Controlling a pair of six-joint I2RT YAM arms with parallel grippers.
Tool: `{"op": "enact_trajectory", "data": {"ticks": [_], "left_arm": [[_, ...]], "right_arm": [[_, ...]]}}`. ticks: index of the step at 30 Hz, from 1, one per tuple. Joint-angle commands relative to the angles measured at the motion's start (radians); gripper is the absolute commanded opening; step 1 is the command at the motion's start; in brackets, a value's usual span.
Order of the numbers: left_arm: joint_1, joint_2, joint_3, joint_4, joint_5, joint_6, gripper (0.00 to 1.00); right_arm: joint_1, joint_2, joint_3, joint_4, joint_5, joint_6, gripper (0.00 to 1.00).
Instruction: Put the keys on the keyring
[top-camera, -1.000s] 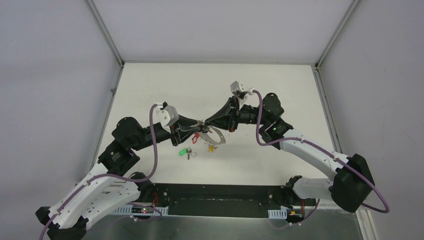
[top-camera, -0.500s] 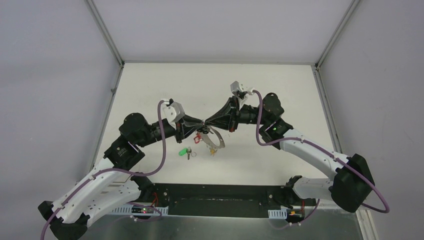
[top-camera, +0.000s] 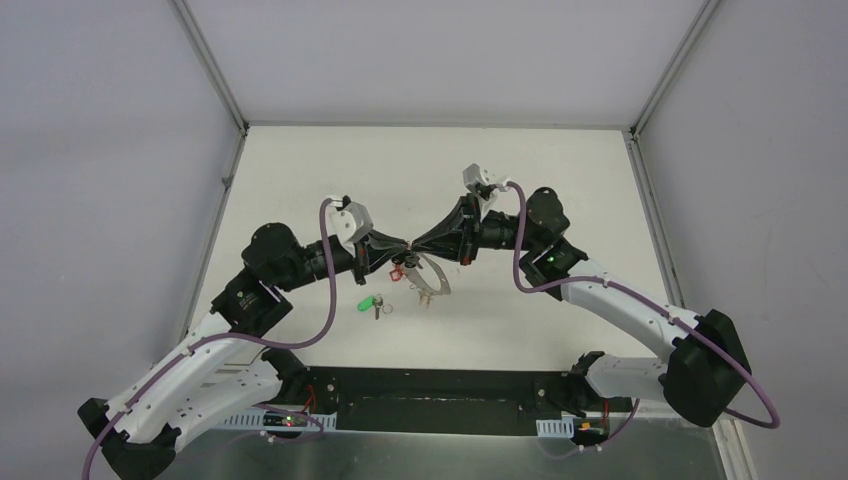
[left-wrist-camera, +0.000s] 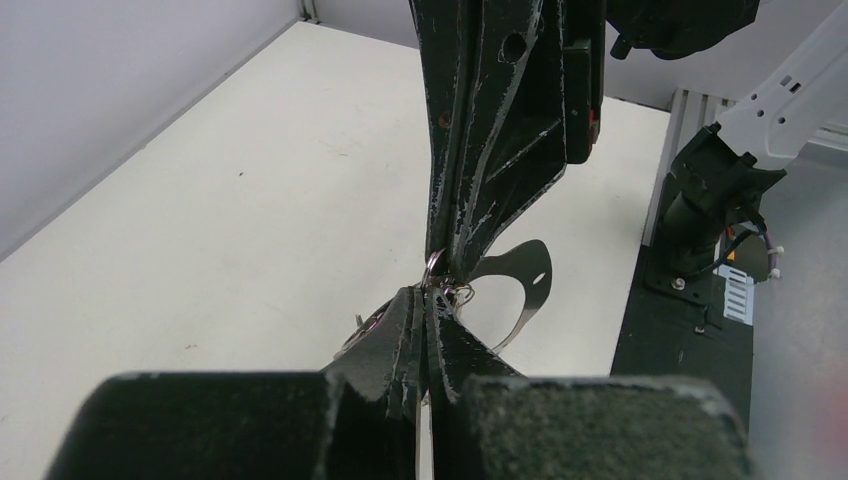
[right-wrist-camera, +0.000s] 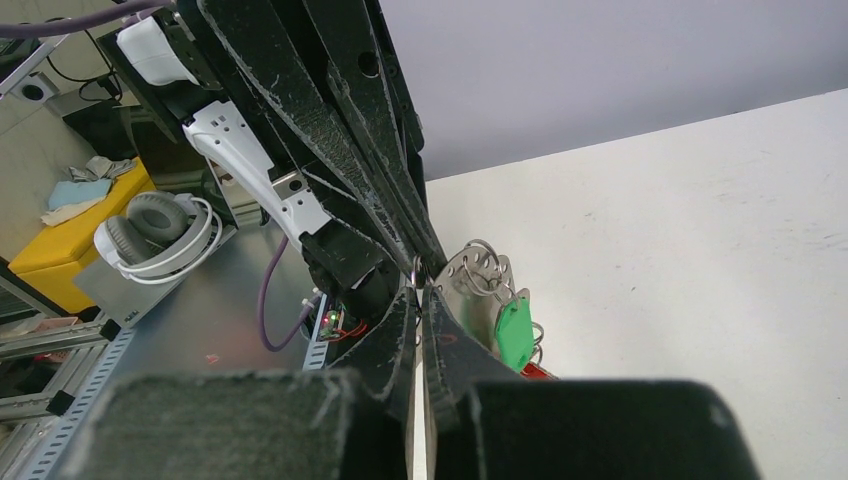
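The keyring (top-camera: 438, 277), a thin grey metal loop, hangs above the table with a red-capped key (top-camera: 397, 273) and a yellow-capped key (top-camera: 427, 296) dangling from it. My left gripper (top-camera: 403, 247) and right gripper (top-camera: 413, 246) meet tip to tip at its top, both shut on its wire. In the left wrist view the left gripper (left-wrist-camera: 432, 292) pinches the wire just under the right fingers (left-wrist-camera: 470, 200). The right wrist view shows the right gripper (right-wrist-camera: 418, 288) shut on the same wire. One green-capped key (top-camera: 366, 302) lies on the table below the left gripper.
A small loose split ring (top-camera: 386, 308) lies beside the green key. A green cap (right-wrist-camera: 514, 330) shows next to the ring's metal in the right wrist view. The black base strip (top-camera: 430, 400) runs along the near table edge, and walls enclose the white table (top-camera: 520, 170).
The left arm has shifted slightly at the right gripper's tip. Its jaws, open a second ago, have closed on the keyring wire. The right arm has held still.
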Motion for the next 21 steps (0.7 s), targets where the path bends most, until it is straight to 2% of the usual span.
{"op": "enact_trajectory", "data": {"ticks": [1,8,12,16,18,21], "left_arm": [[-0.002,0.025,0.045,0.076,0.077,-0.004,0.00],[-0.002,0.033,0.061,0.064,0.076,-0.008,0.00],[-0.002,0.037,0.112,-0.026,0.019,-0.043,0.00],[-0.002,0.045,0.171,-0.146,-0.019,-0.051,0.00],[-0.002,0.048,0.200,-0.203,-0.033,-0.058,0.00],[-0.002,0.069,0.258,-0.309,-0.068,-0.084,0.00]], "right_arm": [[0.008,-0.041,0.008,0.069,-0.002,0.004,0.00],[0.008,-0.042,0.006,0.068,0.000,0.003,0.00],[0.007,-0.045,-0.003,0.058,0.014,0.003,0.00],[0.006,-0.064,-0.007,0.018,0.032,-0.016,0.17],[0.007,-0.073,-0.006,-0.006,0.049,-0.030,0.31],[0.007,-0.087,-0.009,-0.033,0.080,-0.044,0.46]]}}
